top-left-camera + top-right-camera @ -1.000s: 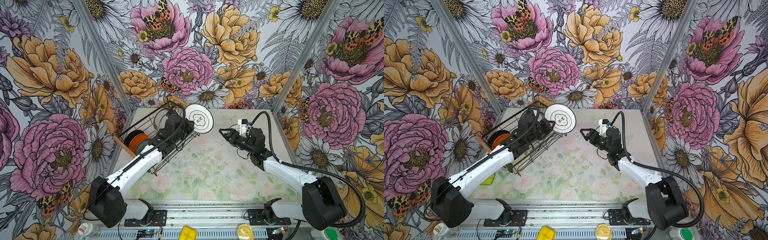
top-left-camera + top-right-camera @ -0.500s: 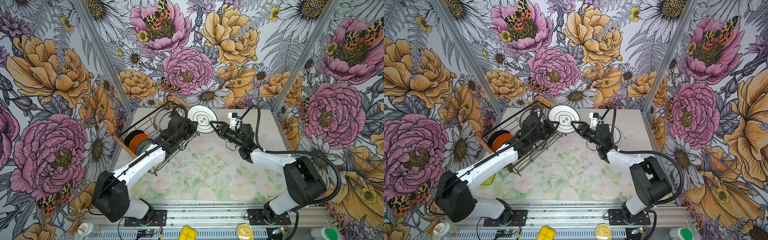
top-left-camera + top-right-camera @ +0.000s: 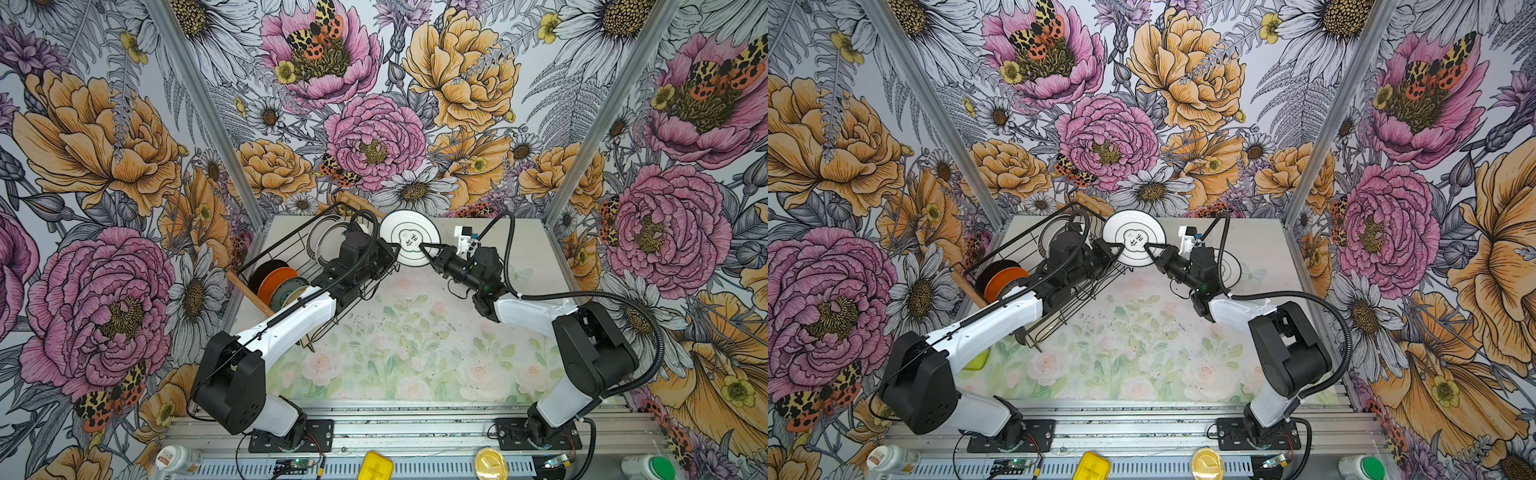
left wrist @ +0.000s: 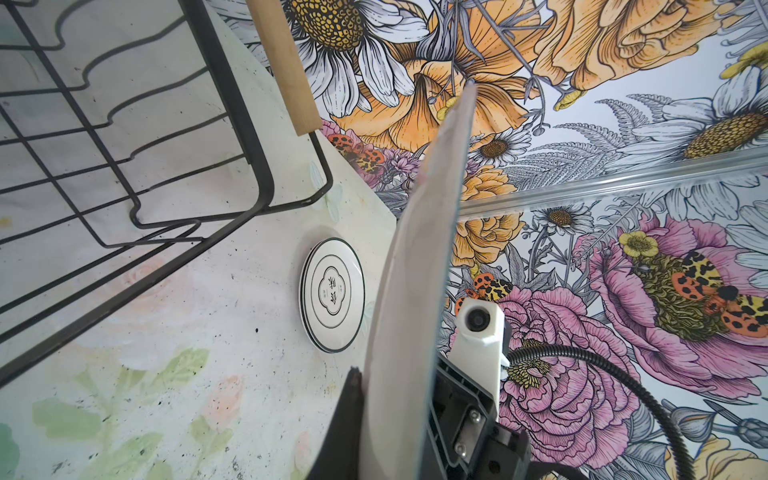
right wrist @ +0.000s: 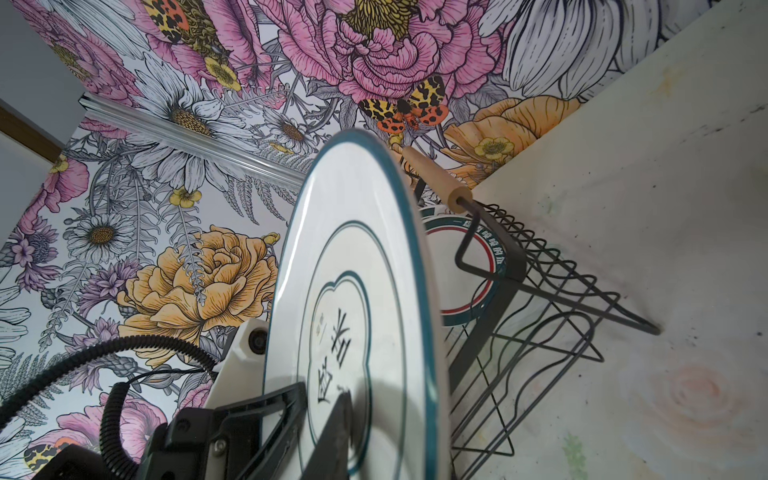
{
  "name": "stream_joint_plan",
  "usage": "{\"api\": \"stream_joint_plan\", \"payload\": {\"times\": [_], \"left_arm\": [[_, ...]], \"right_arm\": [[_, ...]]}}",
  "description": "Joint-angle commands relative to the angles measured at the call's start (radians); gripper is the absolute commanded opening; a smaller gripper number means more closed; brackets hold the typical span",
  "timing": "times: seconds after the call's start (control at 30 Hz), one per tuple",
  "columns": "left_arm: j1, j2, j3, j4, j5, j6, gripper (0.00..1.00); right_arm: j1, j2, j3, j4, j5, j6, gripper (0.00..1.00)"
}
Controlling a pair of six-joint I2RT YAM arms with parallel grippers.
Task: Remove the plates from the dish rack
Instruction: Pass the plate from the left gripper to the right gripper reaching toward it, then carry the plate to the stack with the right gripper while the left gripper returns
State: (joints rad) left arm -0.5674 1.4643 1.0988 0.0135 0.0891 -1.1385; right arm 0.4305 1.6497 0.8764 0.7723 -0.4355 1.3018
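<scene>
Gripping white plate [image 3: 409, 243] rim: left end effector [image 3: 395, 250]; right end effector [image 3: 422, 248] straddles opp. rim, contact unclear, rear finger [image 5: 266, 405] part-hidden.

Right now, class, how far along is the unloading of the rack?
Done: a stack of plates lies on the table. In hand: the left gripper holds one plate by its rim, outside the rack, and the right gripper straddles it, as for a handover. Left: white plates at the rack's far end, plus a black plate, an orange plate and a patterned plate.
</scene>
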Motion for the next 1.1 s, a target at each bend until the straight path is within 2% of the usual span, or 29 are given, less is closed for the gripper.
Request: {"api": "stream_joint_plan", "payload": {"times": [0.0, 0.3, 0.5, 0.57, 0.73, 0.9, 1.07], "left_arm": [[-0.016, 0.007, 0.001, 0.035, 0.063, -0.006, 0.00], [-0.011, 0.017, 0.008, 0.051, 0.095, 0.005, 0.01], [-0.012, 0.031, 0.019, 0.066, 0.120, 0.015, 0.06], [-0.011, 0.036, 0.028, 0.065, 0.132, 0.018, 0.14], [-0.004, -0.002, 0.032, 0.055, 0.116, 0.057, 0.49], [0.026, -0.075, 0.023, 0.021, 0.101, 0.105, 0.61], [0.064, -0.155, 0.048, -0.107, 0.055, 0.201, 0.66]], "right_arm": [[0.026, -0.017, 0.033, 0.080, -0.018, -0.070, 0.18], [0.027, -0.027, 0.027, 0.067, -0.005, -0.081, 0.00], [0.029, -0.044, 0.027, 0.036, -0.001, -0.092, 0.00], [0.027, -0.053, 0.027, 0.024, 0.004, -0.102, 0.00], [0.016, -0.083, 0.036, -0.052, 0.008, -0.155, 0.00], [-0.041, -0.128, 0.036, -0.117, 0.002, -0.204, 0.00], [-0.134, -0.202, 0.085, -0.310, -0.018, -0.334, 0.00]]}}
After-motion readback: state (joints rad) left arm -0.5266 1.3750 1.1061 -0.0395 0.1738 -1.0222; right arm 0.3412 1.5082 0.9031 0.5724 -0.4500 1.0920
